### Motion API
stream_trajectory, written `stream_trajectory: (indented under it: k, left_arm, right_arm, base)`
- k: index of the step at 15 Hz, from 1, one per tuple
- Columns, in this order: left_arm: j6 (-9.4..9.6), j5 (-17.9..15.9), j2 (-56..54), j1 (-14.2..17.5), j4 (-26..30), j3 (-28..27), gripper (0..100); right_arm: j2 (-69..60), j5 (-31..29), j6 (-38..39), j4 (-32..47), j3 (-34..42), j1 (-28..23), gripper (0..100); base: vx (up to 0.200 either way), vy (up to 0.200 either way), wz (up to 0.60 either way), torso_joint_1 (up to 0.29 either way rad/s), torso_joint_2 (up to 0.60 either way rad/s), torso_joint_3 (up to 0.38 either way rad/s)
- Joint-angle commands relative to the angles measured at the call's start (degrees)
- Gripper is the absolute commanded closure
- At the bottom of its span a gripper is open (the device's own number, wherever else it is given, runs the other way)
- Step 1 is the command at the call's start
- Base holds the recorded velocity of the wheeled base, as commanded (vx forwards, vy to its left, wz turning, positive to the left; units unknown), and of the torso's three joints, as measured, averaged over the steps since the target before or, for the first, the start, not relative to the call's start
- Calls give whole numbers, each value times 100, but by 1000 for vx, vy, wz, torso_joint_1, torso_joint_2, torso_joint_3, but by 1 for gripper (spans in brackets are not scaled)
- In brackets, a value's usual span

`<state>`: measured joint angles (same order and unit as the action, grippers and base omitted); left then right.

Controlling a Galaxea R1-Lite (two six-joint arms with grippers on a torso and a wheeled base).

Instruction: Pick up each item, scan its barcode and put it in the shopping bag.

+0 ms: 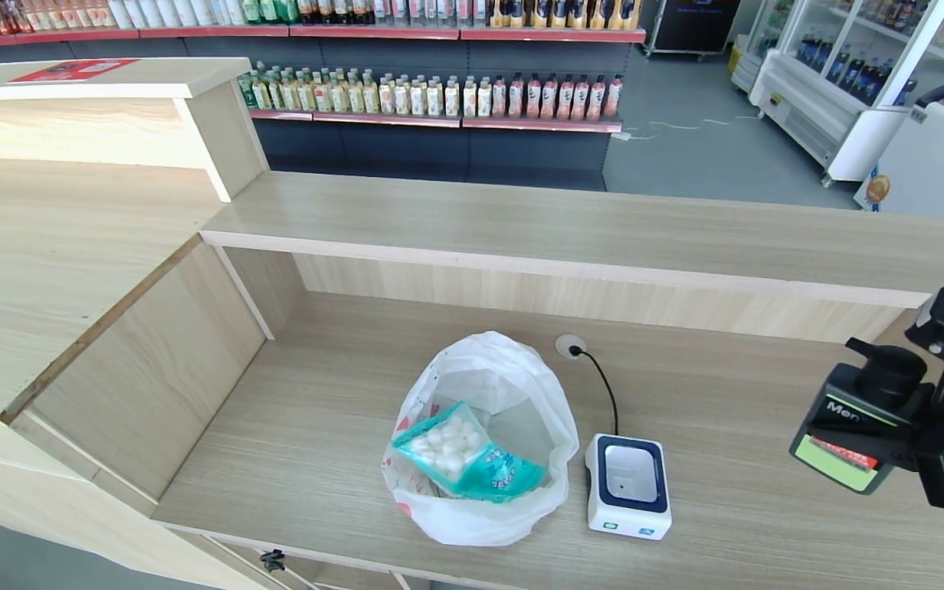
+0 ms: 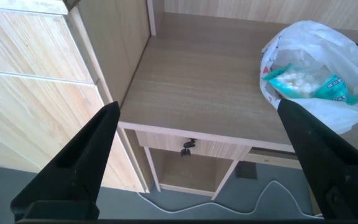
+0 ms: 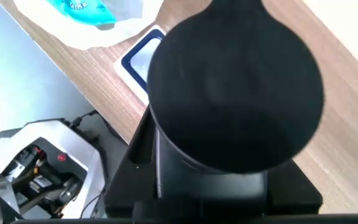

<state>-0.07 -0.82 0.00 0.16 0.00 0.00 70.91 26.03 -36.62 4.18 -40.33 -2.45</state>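
Note:
A white shopping bag (image 1: pixel 513 385) stands open on the lower counter, with a teal packet of white balls (image 1: pixel 464 459) inside it. Just right of the bag lies the white and blue barcode scanner (image 1: pixel 628 483), window up. At the counter's right edge my right gripper (image 1: pixel 927 447) is shut on a black bottle (image 1: pixel 857 434) with a green and red label, held tilted above the wood, right of the scanner. The bottle's black cap (image 3: pixel 235 87) is well to the right of the scanner (image 3: pixel 142 59) and bag (image 3: pixel 86 25). My left gripper (image 2: pixel 197 180) hangs open off the counter's front edge, left of the bag (image 2: pixel 316 43).
A black cable (image 1: pixel 603 385) runs from the scanner to a grommet behind the bag. A raised wooden ledge (image 1: pixel 570 229) walls the back and a side panel (image 1: pixel 152 360) the left. Bare wood lies either side of the bag. A drawer front (image 2: pixel 191 146) sits under the counter.

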Motion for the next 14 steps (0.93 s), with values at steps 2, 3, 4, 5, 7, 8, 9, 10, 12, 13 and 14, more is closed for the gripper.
stream_trajectory:
  k: [2, 3, 4, 5, 7, 8, 9, 10, 12, 13, 14]
  left_arm:
    - [-1, -6, 0, 2, 0, 0, 0]
    - [-1, -6, 0, 2, 0, 0, 0]
    - [-1, 3, 0, 2, 0, 0, 0]
    - [-1, 3, 0, 2, 0, 0, 0]
    - [-1, -6, 0, 2, 0, 0, 0]
    - [-1, -6, 0, 2, 0, 0, 0]
    - [-1, -6, 0, 2, 0, 0, 0]
    - [-1, -6, 0, 2, 0, 0, 0]
    - [-1, -6, 9, 2, 0, 0, 0]
    - [-1, -6, 0, 2, 0, 0, 0]
    - [-1, 3, 0, 2, 0, 0, 0]
  right_arm:
    - [-368, -71, 6, -234, 25, 192, 100]
    - [-350, -80, 50, -401, 51, 315, 100]
    - [-350, -80, 50, -471, 60, 421, 100]
    - [-350, -107, 50, -541, 60, 509, 100]
    - [-315, -318, 59, -550, 78, 641, 100]
    - [-262, -379, 59, -585, 78, 658, 100]
    - [-95, -379, 67, -717, 78, 658, 100]
    - [125, -379, 129, -831, 78, 649, 100]
    - [1021, -379, 182, -1649, 122, 535, 100]
    - [1575, -379, 208, -2431, 165, 509, 100]
    - [2093, -370, 393, -3072, 174, 465, 100]
  base:
    - [0, 0, 0, 0, 0, 0]
    - [0, 0, 600, 2, 2, 2]
    - [0, 0, 600, 2, 7, 2]
    - [0, 0, 600, 2, -2, 2]
    - [0, 0, 600, 2, 5, 5]
    - [0, 0, 600, 12, 2, -2]
    - [0, 0, 600, -2, -2, 7]
    - [0, 0, 600, 7, -2, 2]
    - [0, 0, 0, 0, 0, 0]
    - [0, 0, 0, 0, 0, 0]
    - [0, 0, 0, 0, 0, 0]
